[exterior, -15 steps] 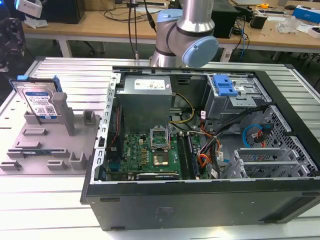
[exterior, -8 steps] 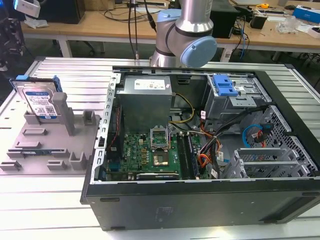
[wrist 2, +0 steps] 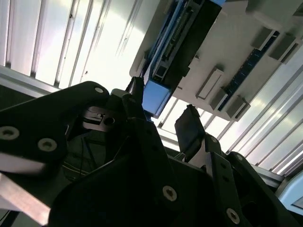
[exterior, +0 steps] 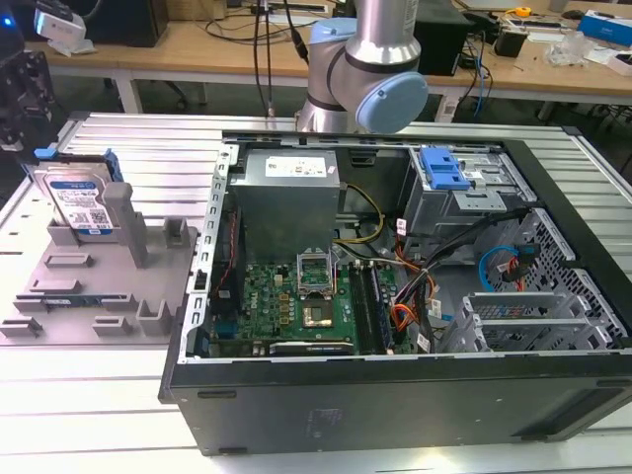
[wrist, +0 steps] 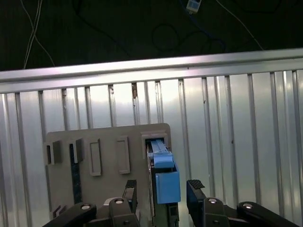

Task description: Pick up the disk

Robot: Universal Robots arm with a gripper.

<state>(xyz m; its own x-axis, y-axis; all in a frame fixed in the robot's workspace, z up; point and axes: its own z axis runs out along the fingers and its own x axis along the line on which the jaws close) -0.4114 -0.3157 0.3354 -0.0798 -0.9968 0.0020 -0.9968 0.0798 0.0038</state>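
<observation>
First wrist view: spread pincer (wrist: pixel 162 183) lined up over the disk (wrist: pixel 165 182) standing in its grey stand (wrist: pixel 109 142).

The pincer is released, its two fingers (wrist: pixel 195 189) parted with nothing in them. The disk sits edge-on in line with the gap between them, one finger to each side. Whether its top edge is already between the tips or just beyond them I cannot tell, and I see no contact. It stands upright in a slot of the stand, on the ribbed metal table (wrist: pixel 236 142). I judge it a stiff, dense metal block, heavy for its bulk, with smooth broad faces that could slip under a weak squeeze, and it is easily harmed by a knock. The blue plastic rails look springy, so the better hold seems to be across the two flat faces near the top edge, about midway along.
</observation>
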